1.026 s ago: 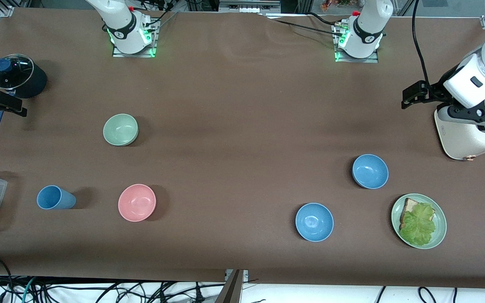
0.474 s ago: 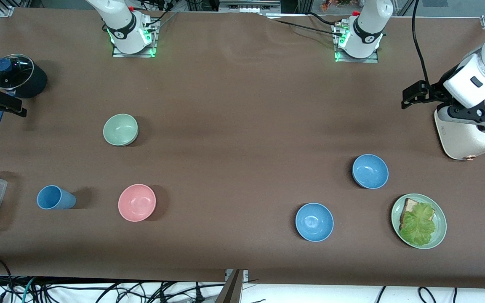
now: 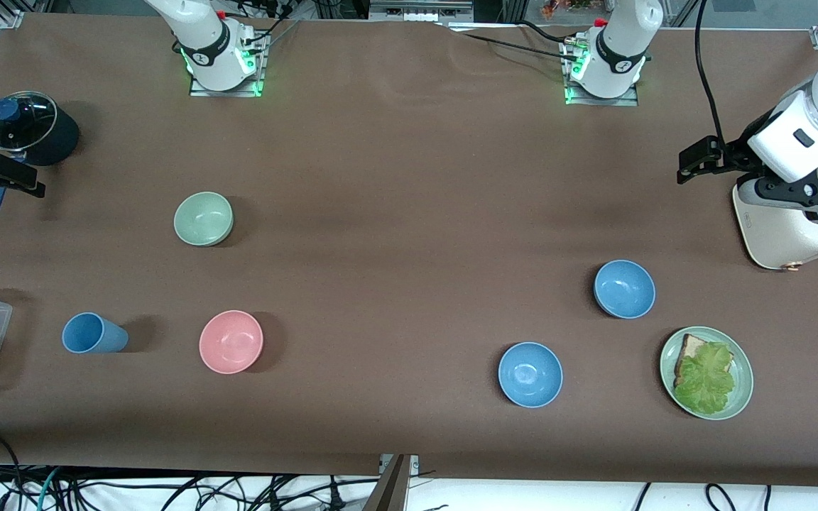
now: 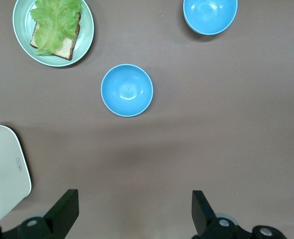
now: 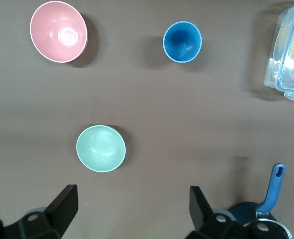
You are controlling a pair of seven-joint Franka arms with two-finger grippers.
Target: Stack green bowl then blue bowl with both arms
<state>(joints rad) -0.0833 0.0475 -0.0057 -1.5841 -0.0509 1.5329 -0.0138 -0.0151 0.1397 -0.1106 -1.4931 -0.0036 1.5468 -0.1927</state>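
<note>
Glossy green bowl (image 3: 203, 218) and blue bowl (image 3: 624, 289) on a smooth brown matte table (image 3: 409, 213).

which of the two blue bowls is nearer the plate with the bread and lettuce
Both lie close, but the blue bowl farther from the front camera sits nearer the green plate than the other blue bowl.

I see even, bright overhead light; the round glossy pink bowl (image 3: 231, 341) and narrow blue cup (image 3: 94, 333) cast soft shadows. All views sharp, with glare on the bowls.

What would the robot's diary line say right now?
left gripper: open, waiting | right gripper: open, waiting | green bowl: untouched | blue bowl: untouched
</note>
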